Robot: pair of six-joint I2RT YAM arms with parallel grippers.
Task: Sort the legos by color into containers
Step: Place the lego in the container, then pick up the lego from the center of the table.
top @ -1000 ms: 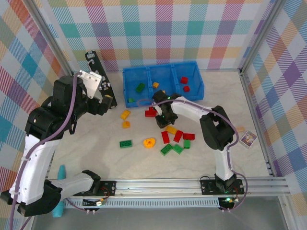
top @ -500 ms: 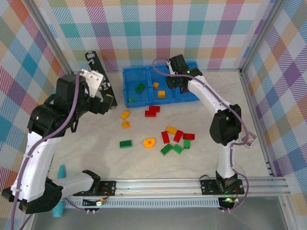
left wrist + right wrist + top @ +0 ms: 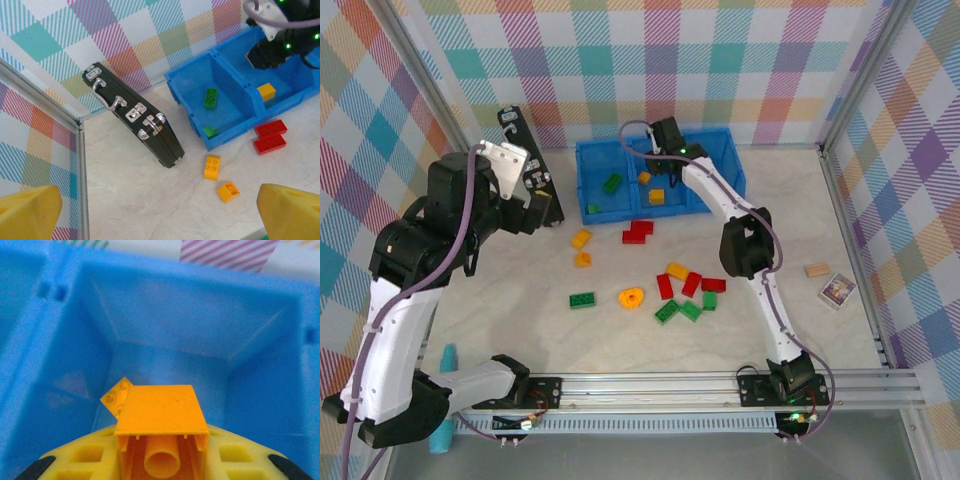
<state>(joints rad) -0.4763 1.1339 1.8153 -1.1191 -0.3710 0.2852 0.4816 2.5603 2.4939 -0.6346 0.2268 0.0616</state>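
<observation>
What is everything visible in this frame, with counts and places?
bin: one, blue, three compartments, far side
binned green legos: two, left compartment
binned orange legos: two, middle compartment
loose red legos: five, mid-table
loose green legos: four, mid-table
loose orange legos: four, one a ring, mid-table
case: one, black, left of bin
wooden block: one, tan, right side
card box: one, pale, beside block
left hand: open, empty
right hand: shut on orange lego above middle compartment
</observation>
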